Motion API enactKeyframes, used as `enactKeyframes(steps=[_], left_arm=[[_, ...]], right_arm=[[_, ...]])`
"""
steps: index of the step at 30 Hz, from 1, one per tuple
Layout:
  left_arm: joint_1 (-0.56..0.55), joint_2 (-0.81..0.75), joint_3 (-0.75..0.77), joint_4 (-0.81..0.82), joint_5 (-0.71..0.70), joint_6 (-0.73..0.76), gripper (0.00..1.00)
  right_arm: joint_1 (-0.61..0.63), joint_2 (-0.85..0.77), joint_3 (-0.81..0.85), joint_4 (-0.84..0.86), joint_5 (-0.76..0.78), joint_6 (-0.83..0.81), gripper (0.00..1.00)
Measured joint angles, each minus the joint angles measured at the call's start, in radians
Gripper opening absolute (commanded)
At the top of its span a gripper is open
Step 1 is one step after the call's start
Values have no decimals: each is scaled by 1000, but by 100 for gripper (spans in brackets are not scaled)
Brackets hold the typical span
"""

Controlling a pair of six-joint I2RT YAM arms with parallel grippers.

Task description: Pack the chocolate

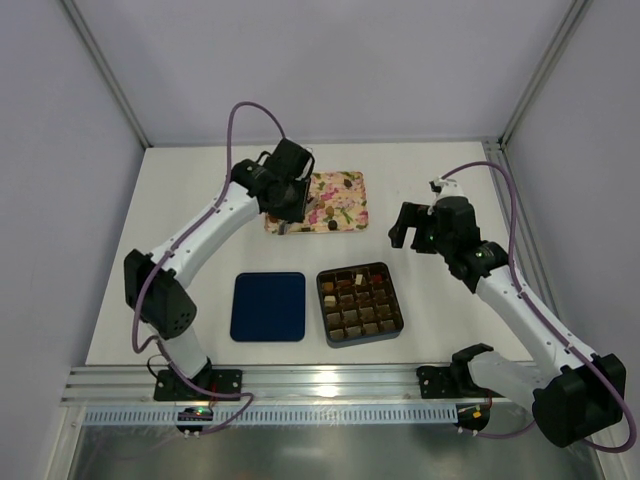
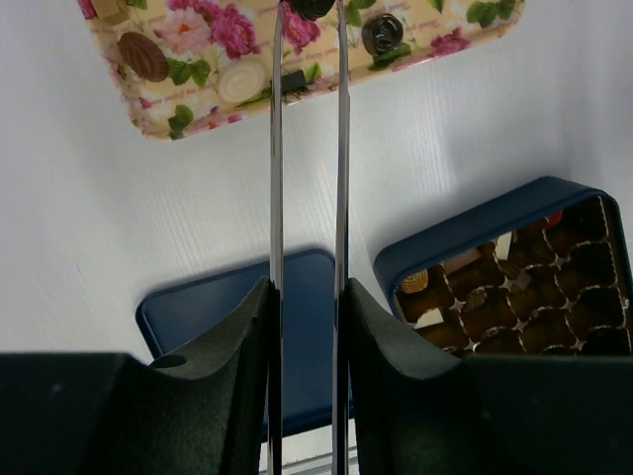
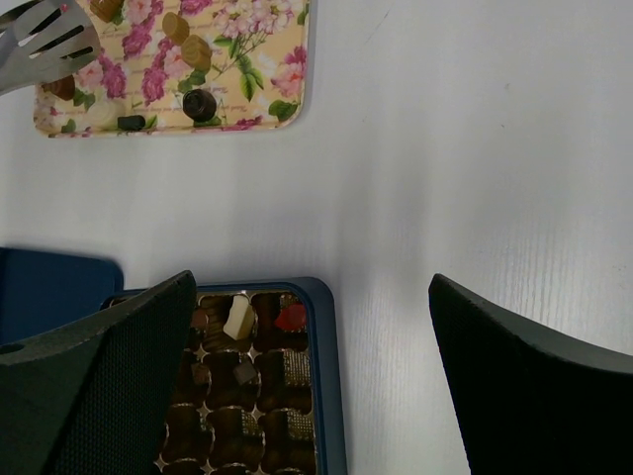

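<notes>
The left fingers [image 2: 237, 336] clamp metal tongs [image 2: 276, 148], their tips over the floral tray [image 3: 287, 59] at the far side of the bench [image 1: 450, 320]. The right fingers [image 3: 129, 336] hover wide apart and empty to the tray's right. Some of the chocolate [image 1: 358, 300] already sits in the gridded box [image 1: 393, 300] near centre. Several pieces on the tray await packing, and the blue lid [image 1: 268, 306] lies off to the box's left.

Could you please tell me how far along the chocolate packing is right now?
Some cells of the box hold chocolates. The left end effector grips metal tongs, tips over the floral tray; whether they hold anything I cannot tell. The right end effector is open and empty. Several pieces on the tray are left to move, and the lid lies beside the box.
</notes>
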Motion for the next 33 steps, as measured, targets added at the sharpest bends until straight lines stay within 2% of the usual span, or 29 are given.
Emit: enactKeyframes(steps=[14,27,33], left_arm=[[-97,-200,-137,-5,52,-28,26],[-395,-254,-190,-3,56,-126,26],[-496,-248,-206,3,53,-169,26]], right_arm=[[-3,31,0,0,11,26,100],[-14,74,25,0,29,37,100],[-20,74,25,0,31,42,100]])
